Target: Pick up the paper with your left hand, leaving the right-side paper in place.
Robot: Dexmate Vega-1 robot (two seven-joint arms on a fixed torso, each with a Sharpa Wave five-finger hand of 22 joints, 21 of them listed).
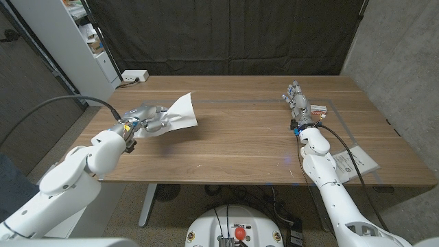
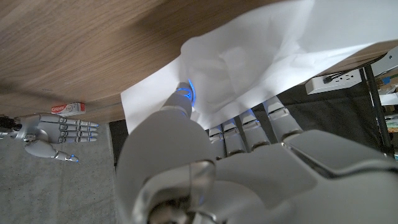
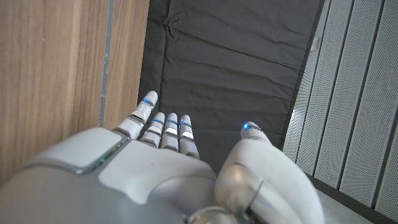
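White paper [image 1: 180,112] stood lifted off the wooden counter [image 1: 233,144] at its left side, pinched in your left hand [image 1: 147,122]; the wrist view showed the thumb on one face and the fingers [image 2: 249,127] behind the sheet. Your right hand [image 1: 299,104] waited at the counter's right side, fingers straight and slightly apart, holding nothing. Just beside it lay a small red-and-white box [image 1: 318,109], possibly a tube carton. A printed sheet [image 1: 354,162] lay near the right front corner.
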